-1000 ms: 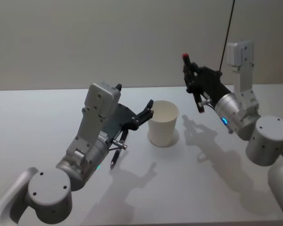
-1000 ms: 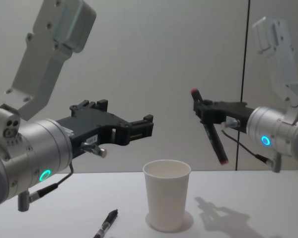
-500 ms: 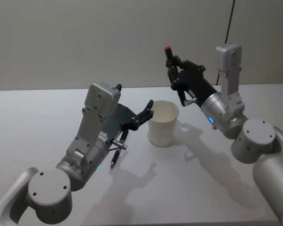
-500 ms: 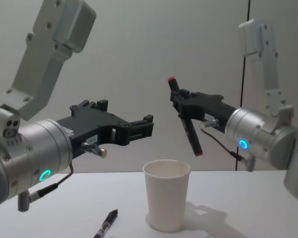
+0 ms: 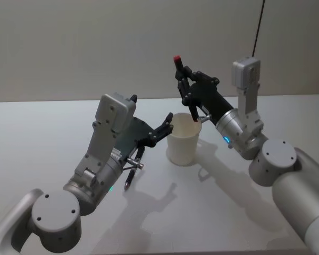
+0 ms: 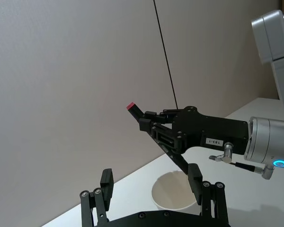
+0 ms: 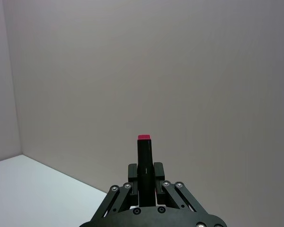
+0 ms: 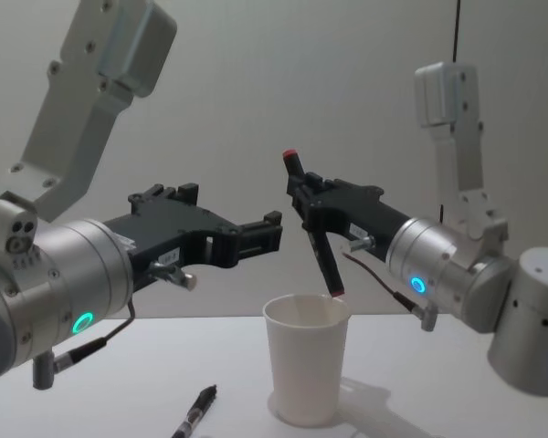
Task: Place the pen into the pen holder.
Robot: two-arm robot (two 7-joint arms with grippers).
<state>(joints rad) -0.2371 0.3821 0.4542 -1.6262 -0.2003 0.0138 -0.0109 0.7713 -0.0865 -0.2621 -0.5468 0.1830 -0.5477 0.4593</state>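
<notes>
Two pens are in view. One, a black pen with a red top (image 8: 324, 260), is clamped between the fingers of the right gripper (image 8: 310, 205), which grip it in its upper half. Its red end sticks up above the fingers, and its longer part slants down below them. Its lower tip hangs at the rim of the white paper cup (image 8: 307, 370), over the right side of the mouth; whether the tip is inside cannot be told. The cup stands upright on the white table (image 5: 228, 212), below the right fingers and just beyond the tips of the left ones. The left gripper (image 8: 267, 232) hovers above the table with its fingers spread apart and nothing between them. The second black pen (image 8: 194, 412) lies flat on the table beneath the left gripper, behind its fingertips and apart from the cup.
</notes>
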